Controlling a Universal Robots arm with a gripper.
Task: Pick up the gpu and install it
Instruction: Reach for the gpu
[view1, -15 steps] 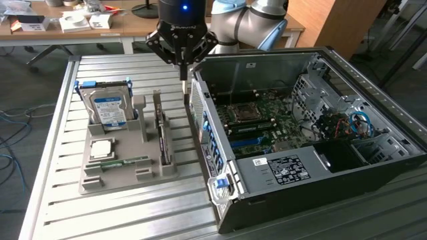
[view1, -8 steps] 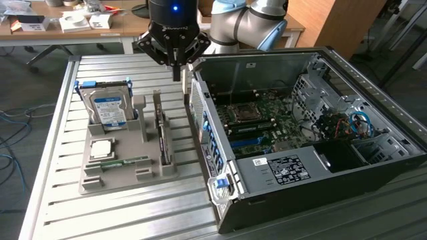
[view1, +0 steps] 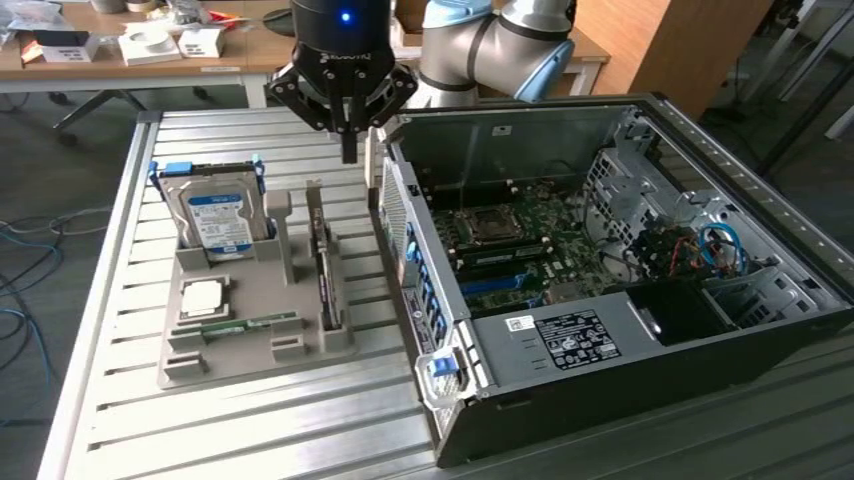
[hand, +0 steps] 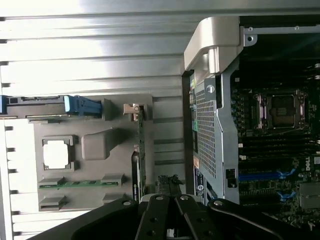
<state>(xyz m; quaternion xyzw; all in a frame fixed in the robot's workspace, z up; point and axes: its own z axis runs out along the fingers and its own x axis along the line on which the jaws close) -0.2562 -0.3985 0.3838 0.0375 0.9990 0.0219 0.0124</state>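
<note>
The robot arm's gripper (view1: 350, 152) hangs with its two fingers pressed together on nothing, above the gap between the grey parts tray (view1: 227, 370) and the open computer case (view1: 561, 340) on the slatted metal table (view1: 267, 430). The gpu (view1: 327, 270) stands untouched on edge in the tray's slot nearest the case; it is seen almost edge-on, so its face is hard to make out and its lower edge is sunk in the holder. A blue-labelled hard drive (view1: 218, 215) stands upright at the tray's far end.

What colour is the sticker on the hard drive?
Blue, with a bit of white. The sticker on the silver hard drive shows best in the exterior view.
</note>
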